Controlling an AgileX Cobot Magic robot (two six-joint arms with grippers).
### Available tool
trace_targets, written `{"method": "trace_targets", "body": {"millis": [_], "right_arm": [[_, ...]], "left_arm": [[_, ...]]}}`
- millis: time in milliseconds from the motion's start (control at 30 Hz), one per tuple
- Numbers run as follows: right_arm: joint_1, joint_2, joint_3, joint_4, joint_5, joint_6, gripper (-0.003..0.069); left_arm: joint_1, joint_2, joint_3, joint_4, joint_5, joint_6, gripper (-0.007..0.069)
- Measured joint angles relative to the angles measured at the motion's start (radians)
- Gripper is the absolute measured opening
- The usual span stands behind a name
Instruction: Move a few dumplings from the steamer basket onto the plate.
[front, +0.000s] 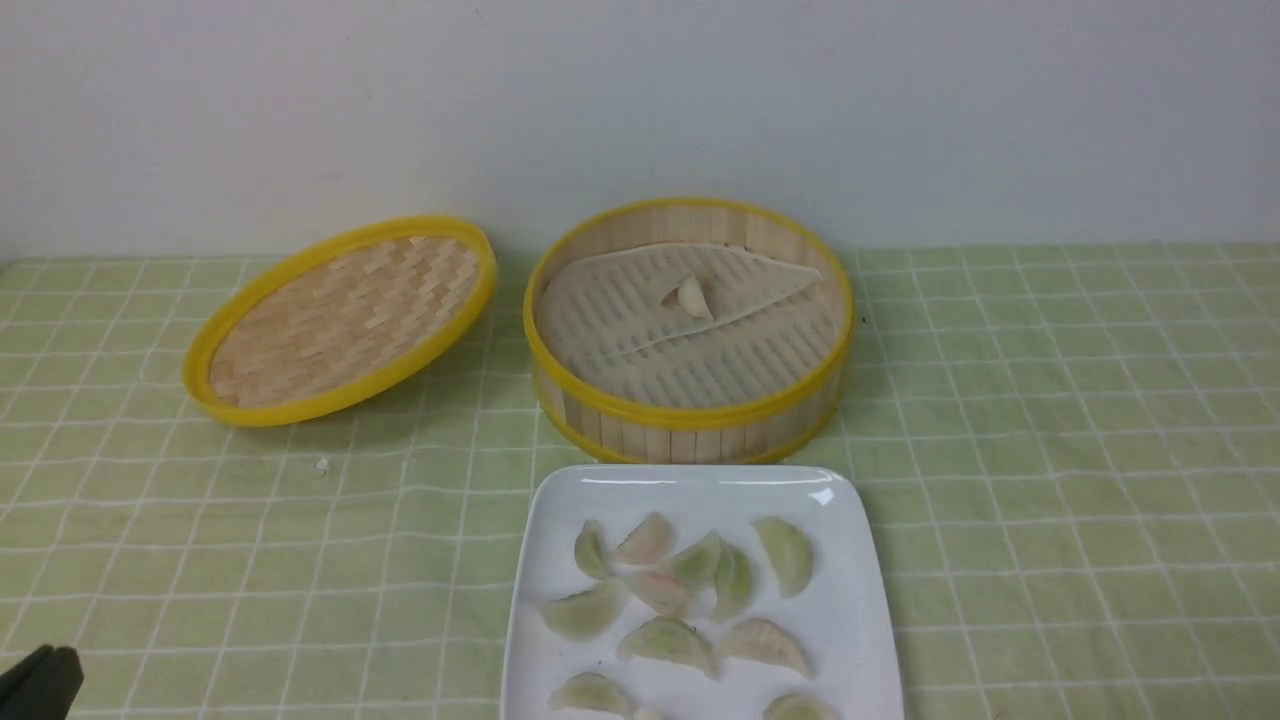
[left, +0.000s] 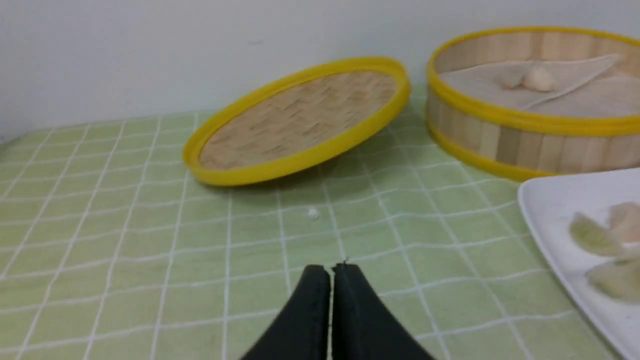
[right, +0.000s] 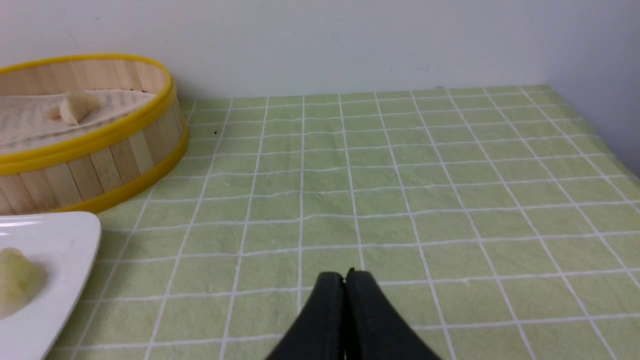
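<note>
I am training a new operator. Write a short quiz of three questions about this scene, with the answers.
1. How many dumplings lie in the steamer basket?
2. True or false: the left gripper is shut and holds nothing.
3. The lid rests: A) flat on the basket, B) tilted beside it, C) on the plate.

Key:
1. One dumpling.
2. True.
3. B.

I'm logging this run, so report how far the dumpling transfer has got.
Mostly done: about ten dumplings lie on the plate, and only one dumpling sits on the liner in the steamer basket. Nothing is in hand: the left claw and right claw are both shut, empty, over the cloth. At most that last one remains.
</note>
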Motion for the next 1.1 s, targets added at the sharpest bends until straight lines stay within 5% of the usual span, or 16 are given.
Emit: {"method": "trace_targets", "body": {"millis": [1100], "right_arm": [[0.000, 0.000, 0.000, 0.000, 0.001, 0.000, -0.0016]], "left_arm": [[0.021, -0.037, 0.034, -0.001, 0.101, 0.005, -0.0006]]}}
